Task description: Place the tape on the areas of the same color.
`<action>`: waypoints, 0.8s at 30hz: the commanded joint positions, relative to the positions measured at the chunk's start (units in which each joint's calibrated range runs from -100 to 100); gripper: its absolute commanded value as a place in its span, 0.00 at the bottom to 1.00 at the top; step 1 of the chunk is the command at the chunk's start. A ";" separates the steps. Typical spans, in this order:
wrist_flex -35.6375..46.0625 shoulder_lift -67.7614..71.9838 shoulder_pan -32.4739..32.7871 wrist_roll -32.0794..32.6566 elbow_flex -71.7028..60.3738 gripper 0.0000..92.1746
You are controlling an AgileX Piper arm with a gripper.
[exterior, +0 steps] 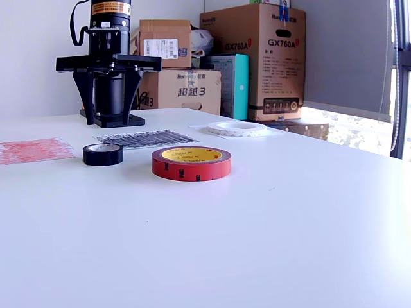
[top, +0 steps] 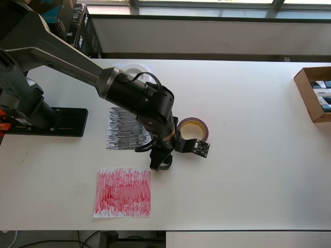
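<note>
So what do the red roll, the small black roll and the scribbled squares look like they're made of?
The red tape roll looks like glossy plastic film wound on a yellowish core, likely card. The black tape roll has a dull sheen, probably vinyl. The black-scribbled sheet and red-scribbled sheet lie thin, flat and matte, apparently plain paper with pen strokes.

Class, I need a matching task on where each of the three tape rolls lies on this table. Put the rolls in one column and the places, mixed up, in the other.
Rolls
1. white roll
2. black roll
3. maroon roll

Places
a. on the bare table, nearest the exterior camera
b. on the white sheet
c. on the bare table, between the black-scribbled sheet and the red-scribbled sheet

Pairs: 1-b, 2-c, 3-a
</note>
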 commanded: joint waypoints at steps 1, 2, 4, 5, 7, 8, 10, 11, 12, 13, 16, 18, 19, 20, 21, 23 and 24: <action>0.03 0.86 -0.12 -0.58 0.55 0.63; 0.03 1.05 -0.04 -0.74 0.55 0.63; -0.06 1.42 0.04 -0.83 0.55 0.63; -0.14 1.61 0.12 -0.83 0.55 0.63; -0.14 2.08 0.27 -0.83 0.55 0.63; -0.23 2.26 0.27 -0.83 0.55 0.63; -0.40 2.82 0.27 -1.07 0.55 0.63; -0.40 3.10 0.27 -1.32 0.55 0.63; -0.48 3.48 0.27 -1.56 0.55 0.63; -0.57 3.76 0.27 -1.56 0.55 0.63; -0.57 4.04 0.27 -1.56 0.55 0.63; -0.57 4.13 0.51 -1.56 0.55 0.63; -0.65 4.13 0.91 -1.56 0.55 0.63; -0.65 4.13 1.06 -1.56 0.55 0.63; -0.65 4.13 1.22 -1.56 0.55 0.63; -0.65 4.13 1.85 -1.56 0.55 0.63; -0.65 4.13 1.93 -1.56 0.64 0.63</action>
